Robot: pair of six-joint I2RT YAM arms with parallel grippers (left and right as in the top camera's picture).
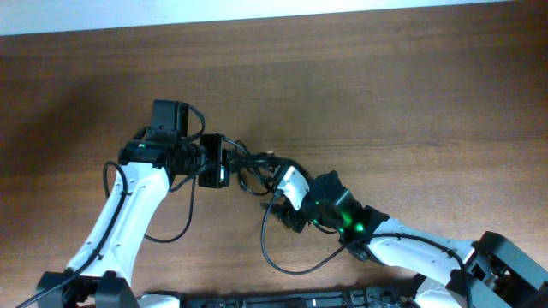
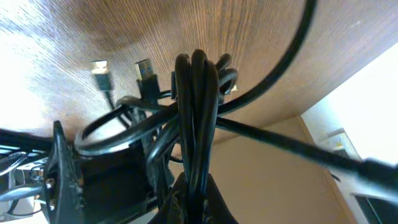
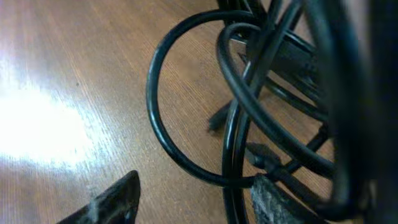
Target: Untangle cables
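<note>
The cables (image 1: 254, 165) are all in one knot over the desk (image 1: 385, 85), the left fingers (image 2: 221, 211) squeeze a bunch of loops, the right fingers (image 3: 112, 202) are open beside a loop, and nearly all the untangling is left.

surface: brown wood-grain table (image 1: 385, 77) | far edge: pale white strip (image 1: 257, 13) beyond it | light: bright glare patch (image 3: 37, 130) on the wood | beyond: beige wall (image 2: 280, 180)
</note>
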